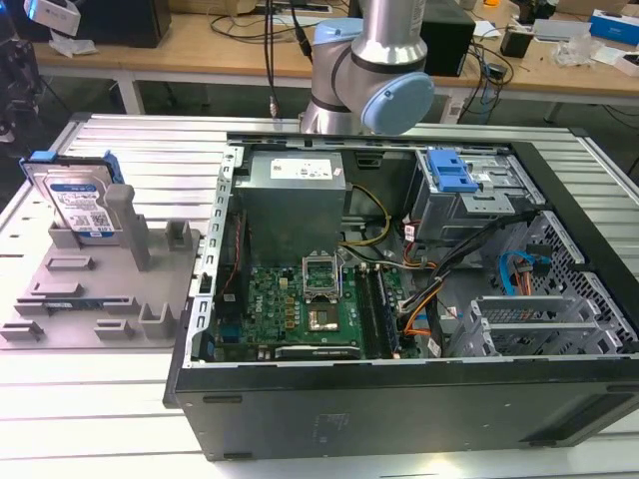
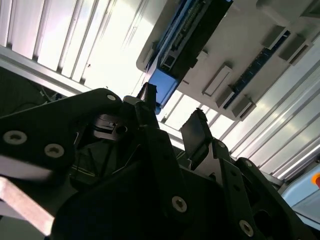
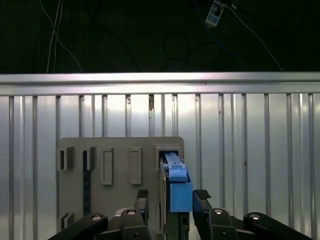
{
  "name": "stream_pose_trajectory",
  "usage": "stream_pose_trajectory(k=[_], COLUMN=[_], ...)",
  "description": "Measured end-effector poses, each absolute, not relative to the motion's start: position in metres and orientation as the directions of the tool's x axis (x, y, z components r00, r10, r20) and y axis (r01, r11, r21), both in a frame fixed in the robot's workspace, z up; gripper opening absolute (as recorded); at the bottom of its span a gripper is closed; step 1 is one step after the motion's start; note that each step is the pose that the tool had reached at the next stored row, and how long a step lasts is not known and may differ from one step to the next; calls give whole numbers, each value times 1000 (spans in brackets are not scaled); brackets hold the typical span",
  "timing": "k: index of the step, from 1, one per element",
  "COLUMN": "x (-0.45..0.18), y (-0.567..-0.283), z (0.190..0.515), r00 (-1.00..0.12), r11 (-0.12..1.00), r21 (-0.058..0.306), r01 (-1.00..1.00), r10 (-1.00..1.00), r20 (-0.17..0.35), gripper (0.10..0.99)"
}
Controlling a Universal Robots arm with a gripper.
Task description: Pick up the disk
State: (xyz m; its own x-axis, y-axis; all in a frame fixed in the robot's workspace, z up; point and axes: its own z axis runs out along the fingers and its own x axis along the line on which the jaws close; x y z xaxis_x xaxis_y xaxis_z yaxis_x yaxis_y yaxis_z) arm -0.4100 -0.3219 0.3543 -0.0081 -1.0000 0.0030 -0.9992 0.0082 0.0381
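The open computer case [image 1: 399, 399] is lying on its side nearest the exterior camera, taking up most of the slatted metal table [image 1: 100, 429]; inside it a green motherboard [image 1: 300, 299] is sitting on the floor, a grey power supply [image 1: 295, 185] bearing a white sticker is standing at the far wall, and a silver drive cage [image 1: 469, 200] with a blue latch is filling the far corner at the exterior view's right; the print on these is too small to read. The arm [image 1: 374, 60] is rising behind the case. At the exterior view's left the grey fixture tray [image 1: 90, 299] is lying just beside the case wall, with bare slats showing beyond its near and far edges. The disk [image 1: 75, 200] is standing upright on edge in a slot at the tray's far corner; its blue-and-white label is facing the exterior camera, blue rails are showing along its top, and 1 grey post [image 1: 125, 215] is standing just in front of it. In the first wrist view the gripper [image 3: 172, 194] is hanging over the tray [image 3: 120, 150] and the disk [image 3: 177, 180]; its 2 fingers [image 3: 142, 197] are standing wide apart, 1 to either side of the disk's blue end, gripping nothing. In the second wrist view the gripper [image 2: 172, 102] is showing a clear gap between its tips, with the disk [image 2: 185, 35] lying beyond them.
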Motion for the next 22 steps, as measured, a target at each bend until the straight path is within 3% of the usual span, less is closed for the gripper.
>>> stream_pose_trajectory(k=[12,22], x=[-405,-405], y=[-311,-312], z=[350,343], r00=[15,15], r11=[-14,-14], r21=[39,30], r01=[-999,-999], r10=[-999,-1000], r20=[36,27], gripper=[482,482])
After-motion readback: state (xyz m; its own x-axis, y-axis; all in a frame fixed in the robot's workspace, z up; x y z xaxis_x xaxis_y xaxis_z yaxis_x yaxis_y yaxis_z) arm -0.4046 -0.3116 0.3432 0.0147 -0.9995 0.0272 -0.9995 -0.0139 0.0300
